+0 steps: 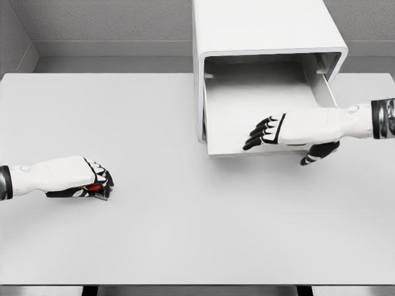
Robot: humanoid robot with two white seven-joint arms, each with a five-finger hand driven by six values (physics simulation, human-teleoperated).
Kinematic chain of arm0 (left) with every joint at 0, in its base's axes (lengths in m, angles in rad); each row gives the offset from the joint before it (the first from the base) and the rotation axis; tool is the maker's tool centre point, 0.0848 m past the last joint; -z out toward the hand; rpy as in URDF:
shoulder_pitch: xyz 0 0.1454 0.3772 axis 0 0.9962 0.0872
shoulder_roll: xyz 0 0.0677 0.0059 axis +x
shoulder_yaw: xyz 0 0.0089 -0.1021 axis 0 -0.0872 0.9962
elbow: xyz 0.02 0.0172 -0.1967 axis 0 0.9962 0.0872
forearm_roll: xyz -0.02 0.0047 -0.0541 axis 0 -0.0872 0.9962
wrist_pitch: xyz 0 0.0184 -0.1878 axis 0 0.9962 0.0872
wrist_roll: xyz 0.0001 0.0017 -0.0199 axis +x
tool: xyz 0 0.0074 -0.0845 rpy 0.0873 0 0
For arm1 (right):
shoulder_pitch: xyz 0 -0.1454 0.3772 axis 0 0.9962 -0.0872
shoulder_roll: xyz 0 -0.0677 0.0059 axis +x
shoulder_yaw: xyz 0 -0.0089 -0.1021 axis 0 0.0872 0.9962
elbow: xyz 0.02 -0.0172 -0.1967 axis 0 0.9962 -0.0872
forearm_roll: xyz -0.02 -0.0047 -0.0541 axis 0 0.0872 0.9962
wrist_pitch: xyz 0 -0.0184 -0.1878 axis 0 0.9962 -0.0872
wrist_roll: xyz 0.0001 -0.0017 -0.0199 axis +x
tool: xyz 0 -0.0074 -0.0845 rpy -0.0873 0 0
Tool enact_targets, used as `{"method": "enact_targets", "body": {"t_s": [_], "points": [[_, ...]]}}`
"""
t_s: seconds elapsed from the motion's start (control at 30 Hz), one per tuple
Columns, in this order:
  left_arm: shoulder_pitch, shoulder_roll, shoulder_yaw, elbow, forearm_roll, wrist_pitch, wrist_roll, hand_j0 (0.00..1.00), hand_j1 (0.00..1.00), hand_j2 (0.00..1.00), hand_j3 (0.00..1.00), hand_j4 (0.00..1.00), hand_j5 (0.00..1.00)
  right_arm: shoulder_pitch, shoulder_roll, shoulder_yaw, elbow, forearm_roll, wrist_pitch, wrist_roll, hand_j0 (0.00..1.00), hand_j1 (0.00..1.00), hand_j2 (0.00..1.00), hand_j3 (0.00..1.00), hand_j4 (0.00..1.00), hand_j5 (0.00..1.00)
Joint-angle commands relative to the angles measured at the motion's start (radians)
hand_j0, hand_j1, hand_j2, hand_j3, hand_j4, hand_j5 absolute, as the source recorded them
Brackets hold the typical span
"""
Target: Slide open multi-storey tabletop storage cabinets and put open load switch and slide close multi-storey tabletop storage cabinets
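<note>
Fingers of the left hand are curled down around a small red-and-dark load switch that sits low on the plain white tabletop, well apart from the white box-shaped storage cabinet at the far right. Only a sliver of the switch shows under the palm, so its full shape cannot be told; it looks like a small rigid part, likely light and hard, best pinched across its body from above so it cannot slip sideways. The cabinet's white drawer stands pulled out and looks empty. The right hand rests over the drawer's front edge, fingers bent loosely inside and thumb below; whether it actually grips the edge cannot be told.
</note>
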Motion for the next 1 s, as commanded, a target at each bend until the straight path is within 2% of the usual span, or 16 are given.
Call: {"method": "enact_targets", "body": {"t_s": [0.0,0.13,0.27,0.53,0.73,0.87,0.97], "points": [[0.0,0.004,0.004,-0.02,0.01,0.0,-0.001,0.43,0.43,0.43,0.43,0.43,0.43,0.002,-0.039,0.0,-0.002,-0.007,0.003,-0.054,1.0,1.0,1.0,1.0,1.0,1.0],[-0.012,0.005,0.027,-0.064,0.039,0.0,-0.001,0.43,0.43,0.43,0.43,0.43,0.43,0.014,-0.059,0.002,-0.003,-0.049,0.003,-0.065,1.0,1.0,1.0,1.0,1.0,1.0],[-0.051,0.007,0.034,-0.091,0.057,0.0,-0.001,0.43,0.43,0.43,0.43,0.43,0.43,0.015,-0.061,0.005,-0.003,-0.076,0.003,-0.064,1.0,1.0,1.0,1.0,1.0,1.0],[-0.121,0.016,0.033,-0.091,0.114,0.0,-0.001,0.44,0.44,0.44,0.44,0.44,0.44,0.035,-0.049,0.013,-0.018,-0.075,0.003,-0.027,1.0,1.0,1.0,1.0,1.0,1.0],[-0.181,0.013,0.03,-0.091,0.14,0.0,-0.001,0.44,0.44,0.44,0.44,0.44,0.44,0.035,-0.049,0.013,-0.026,-0.073,0.003,-0.001,1.0,1.0,1.0,1.0,1.0,1.0],[-0.255,-0.001,0.021,-0.092,0.16,0.0,-0.001,0.44,0.44,0.44,0.44,0.44,0.44,0.037,-0.049,0.013,-0.029,-0.072,0.003,0.002,1.0,1.0,1.0,1.0,1.0,1.0],[-0.288,-0.046,0.019,-0.092,0.165,0.0,-0.001,0.44,0.44,0.44,0.44,0.44,0.44,0.037,-0.056,0.013,-0.031,-0.07,0.003,0.002,1.0,1.0,1.0,1.0,1.0,1.0]]}}
